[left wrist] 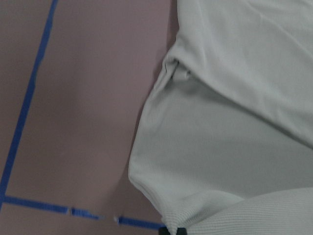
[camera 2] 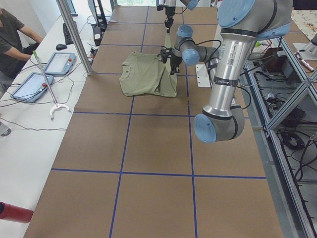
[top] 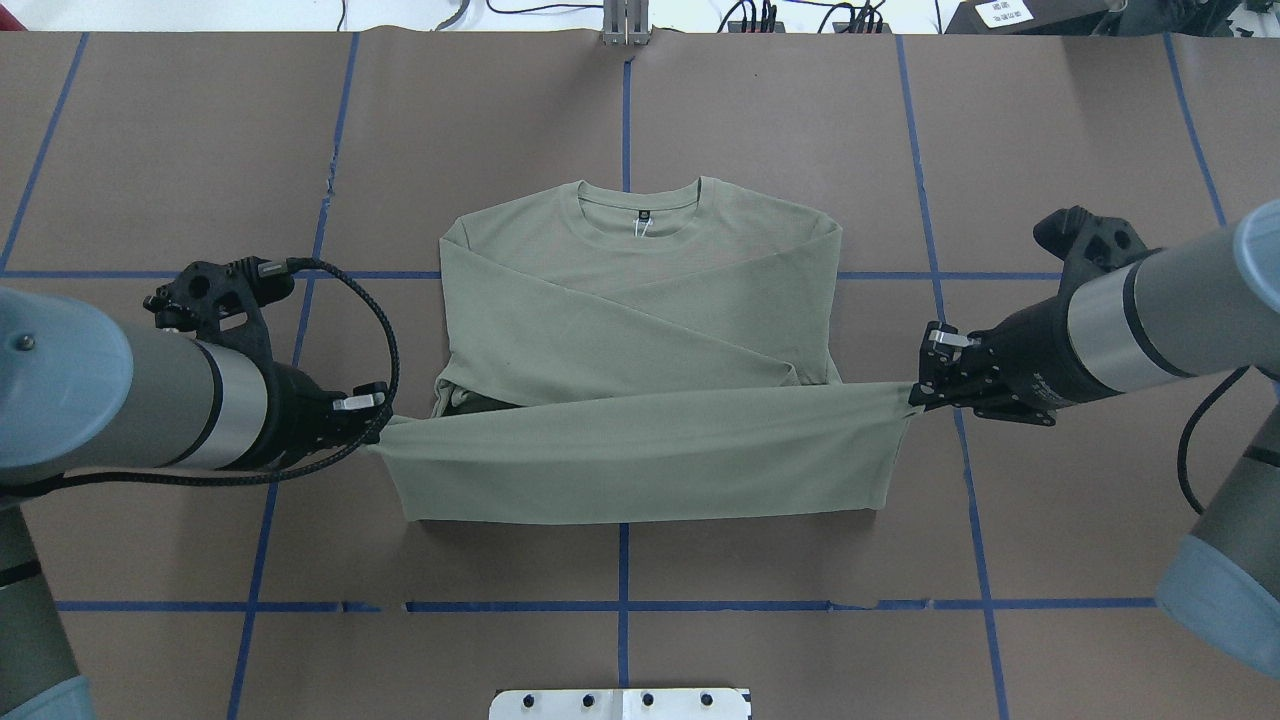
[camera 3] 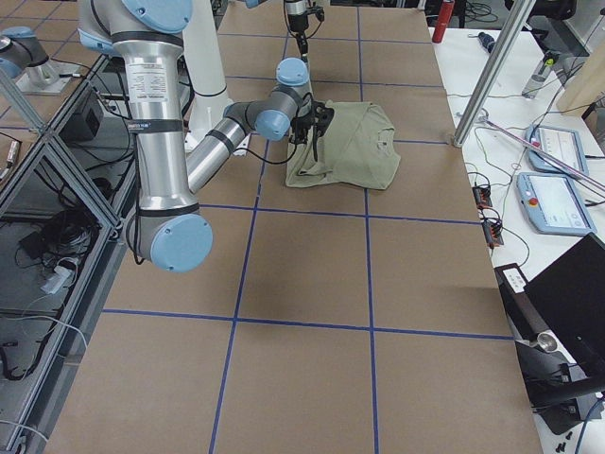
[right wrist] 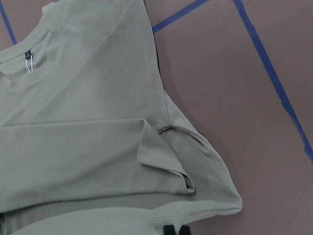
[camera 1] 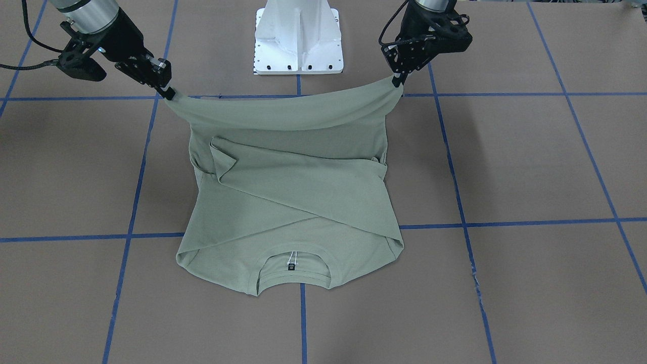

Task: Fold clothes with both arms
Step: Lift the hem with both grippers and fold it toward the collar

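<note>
A pale sage-green long-sleeved shirt (top: 640, 330) lies in the middle of the table (top: 150, 150), collar toward the far side from the robot, both sleeves crossed flat over the chest. Its bottom hem is raised off the surface and stretched taut between two arms. The left gripper (top: 383, 420) is clamped on one hem corner and the right gripper (top: 915, 395) on the other. The lifted band of cloth hangs over the lower part of the body.

Inside the round neckline sits a small black neck label (top: 643, 214) with a white tag string beside it. The mark on it is too small to read in any view. Print on the silver tube of the near arm (camera 2: 230, 62) in the left side view is likewise illegible.

The front-facing view shows the hem sagging in a shallow curve between the grippers, and the white pedestal base (camera 1: 298, 38) behind it. The right wrist view shows a sleeve cuff tucked in a fold at the shirt's side, and black fingertips (right wrist: 168, 230) at the frame's bottom edge biting the ribbed hem. The left wrist view is blurred. Blue tape lines (top: 624, 560) grid the brown table. Only the left side view shows a seated person (camera 2: 12, 39) at a bench beyond the table.
</note>
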Available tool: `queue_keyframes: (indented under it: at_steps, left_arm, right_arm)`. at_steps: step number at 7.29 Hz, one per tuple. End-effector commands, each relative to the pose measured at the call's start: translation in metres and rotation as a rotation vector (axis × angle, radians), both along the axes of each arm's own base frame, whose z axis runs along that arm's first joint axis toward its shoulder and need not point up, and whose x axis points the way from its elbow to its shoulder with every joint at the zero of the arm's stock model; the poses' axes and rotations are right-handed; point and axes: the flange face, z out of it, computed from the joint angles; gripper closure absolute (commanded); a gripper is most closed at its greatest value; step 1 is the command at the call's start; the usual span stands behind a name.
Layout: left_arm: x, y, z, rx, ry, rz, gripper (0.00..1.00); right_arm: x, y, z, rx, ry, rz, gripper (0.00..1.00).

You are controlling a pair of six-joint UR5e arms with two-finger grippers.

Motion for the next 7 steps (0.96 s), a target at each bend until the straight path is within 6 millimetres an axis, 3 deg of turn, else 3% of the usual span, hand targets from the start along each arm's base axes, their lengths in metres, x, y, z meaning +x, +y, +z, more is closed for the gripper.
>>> queue_keyframes:
  at_steps: [1,3,4,5,6,7]
  left_arm:
    - [-0.008,-0.039,-0.006,0.003,-0.003,-0.072,1.00]
    - [-0.015,-0.071,-0.006,0.004,-0.016,-0.133,1.00]
    - [-0.028,-0.083,-0.013,0.066,-0.028,-0.120,1.00]
    - [-0.032,-0.095,-0.010,0.064,-0.040,-0.134,1.00]
    - [-0.016,-0.110,-0.009,0.057,-0.056,-0.136,1.00]
    - [-0.004,-0.122,-0.007,0.055,-0.064,-0.141,1.00]
  right_arm:
    - [0.002,-0.042,-0.007,0.009,-0.003,0.064,1.00]
    - [0.001,-0.092,-0.023,0.009,-0.009,0.120,1.00]
    - [0.002,-0.111,-0.023,0.035,0.006,0.124,1.00]
    - [0.006,-0.121,-0.022,0.044,0.014,0.133,1.00]
    - [-0.001,-0.138,-0.031,0.046,0.011,0.143,1.00]
    - [-0.015,-0.156,-0.027,0.030,0.029,0.142,1.00]
